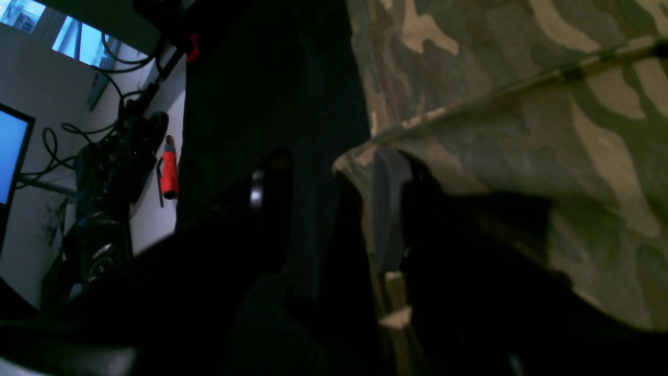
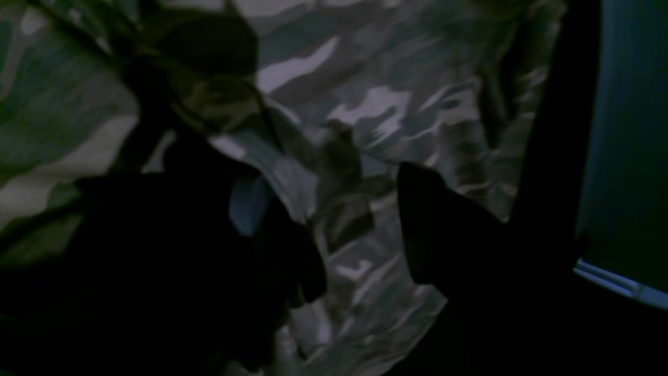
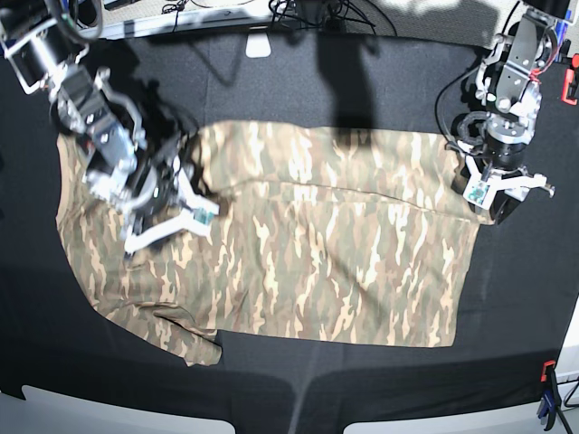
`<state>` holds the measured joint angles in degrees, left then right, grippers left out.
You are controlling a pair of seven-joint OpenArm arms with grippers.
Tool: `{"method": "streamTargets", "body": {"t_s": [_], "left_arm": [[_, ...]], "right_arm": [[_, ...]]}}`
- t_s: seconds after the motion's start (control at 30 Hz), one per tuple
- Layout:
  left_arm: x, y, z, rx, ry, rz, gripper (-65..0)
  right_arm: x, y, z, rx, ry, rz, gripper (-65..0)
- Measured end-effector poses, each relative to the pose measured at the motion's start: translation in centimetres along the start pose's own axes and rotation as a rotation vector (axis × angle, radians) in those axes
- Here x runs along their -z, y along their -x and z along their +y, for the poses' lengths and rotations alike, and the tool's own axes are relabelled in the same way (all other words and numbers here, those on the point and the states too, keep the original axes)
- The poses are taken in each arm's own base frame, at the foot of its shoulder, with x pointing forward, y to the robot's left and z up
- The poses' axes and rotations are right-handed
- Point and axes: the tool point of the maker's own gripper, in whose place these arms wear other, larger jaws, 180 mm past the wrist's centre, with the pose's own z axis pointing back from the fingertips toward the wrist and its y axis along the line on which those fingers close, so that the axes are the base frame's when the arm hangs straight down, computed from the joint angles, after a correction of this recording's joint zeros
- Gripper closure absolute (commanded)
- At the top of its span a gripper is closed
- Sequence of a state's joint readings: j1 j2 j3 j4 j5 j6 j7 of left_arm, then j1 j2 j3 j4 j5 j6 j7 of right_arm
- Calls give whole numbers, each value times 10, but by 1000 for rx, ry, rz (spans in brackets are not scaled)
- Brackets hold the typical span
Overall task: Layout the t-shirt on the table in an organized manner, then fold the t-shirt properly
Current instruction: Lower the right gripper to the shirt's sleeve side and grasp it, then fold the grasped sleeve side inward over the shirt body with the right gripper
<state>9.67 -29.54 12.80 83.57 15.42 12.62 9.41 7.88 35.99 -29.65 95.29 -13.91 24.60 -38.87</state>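
Shirt (image 3: 298,244) spread across the middle of the table (image 3: 298,380), long axis running side to side in the base view, camouflage face up. Mostly flat, with a diagonal crease across the upper half and a sleeve curled over at the lower left corner.

Left gripper (image 3: 507,190) at the shirt's right-hand edge in the base view, over the hem corner, fingers spread partway. From the left wrist view: one grey pad (image 1: 389,209) above the fabric edge, the other finger (image 1: 271,188) out over bare black cloth, a fold of hem below them. The cloth is not pinched; cannot tell whether it is touched.

Right gripper (image 3: 172,217) over the shirt's left part in the base view, near the collar end, jaws wide apart, white fingertips pointing down-right well above the fabric. From the right wrist view: both dark fingers (image 2: 443,230) splayed over rumpled cloth, nothing caught between them.

Red-handled tool (image 1: 168,169) and cables on the white surface past the table edge in the left wrist view. Red and blue clamps (image 3: 545,398) at the table's right edge. No containers in sight.
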Motion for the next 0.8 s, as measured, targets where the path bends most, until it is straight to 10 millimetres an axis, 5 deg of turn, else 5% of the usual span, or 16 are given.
{"method": "streamTargets", "body": {"t_s": [0.27, 0.47, 0.7, 0.8], "left_arm": [[0, 3, 0, 0, 0, 16, -232], [0, 3, 0, 0, 0, 15, -232], [0, 3, 0, 0, 0, 15, -232], [0, 3, 0, 0, 1, 16, -232]], "right_arm": [[0, -13, -10, 41, 19, -33, -345], [4, -46, -3, 112, 23, -101, -345], [1, -92, -27, 277, 183, -192, -345], [0, -109, -23, 306, 182, -218, -345]]}}
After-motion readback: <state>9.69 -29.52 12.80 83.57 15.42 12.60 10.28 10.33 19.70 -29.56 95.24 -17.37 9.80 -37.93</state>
